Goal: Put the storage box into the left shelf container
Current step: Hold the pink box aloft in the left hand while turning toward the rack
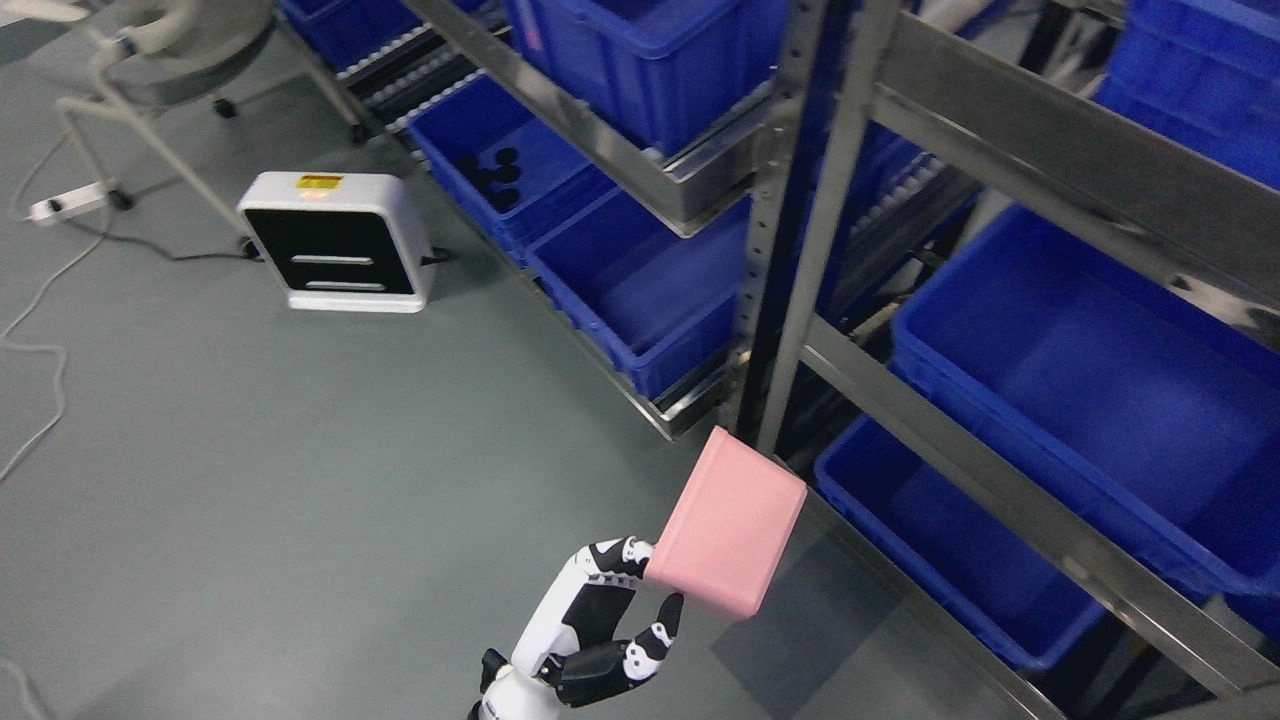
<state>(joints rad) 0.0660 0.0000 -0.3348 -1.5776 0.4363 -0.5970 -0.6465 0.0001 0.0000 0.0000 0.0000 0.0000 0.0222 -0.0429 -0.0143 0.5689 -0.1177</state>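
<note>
- At the far left, a white power strip (68, 200) lies on the grey floor (250, 450), with pale cables trailing from it toward the left edge.
- Above it, at the top left, stands a white wheeled stand (150, 60), only partly in view.
- Right of the strip, a white and black box-shaped device (335, 242) with a yellow label on top sits on the floor, just in front of the shelving.
- A metal shelf rack (800, 250) runs diagonally from the top middle to the lower right, holding blue bins on several levels.
- One blue bin (500, 150) at the upper middle holds a few small black round items (497, 175).
- Next along, an open blue container (640, 290) sits on the low shelf left of the rack's upright post.
- At the bottom middle, a hand (605, 630) in white and black rises from the bottom edge; the arm's side cannot be told from this view.
- Its fingers (662, 625) are curled up against the lower edge of the pink storage box (728, 525), holding it there.
- The storage box hangs tilted in the air, above the floor, its upper corner near the foot of the upright post and outside every bin.
- Right of the post, a low blue bin (940, 550) lies just beside the box.
- A larger blue bin (1100, 390) sits on the shelf above it, at the right.
</note>
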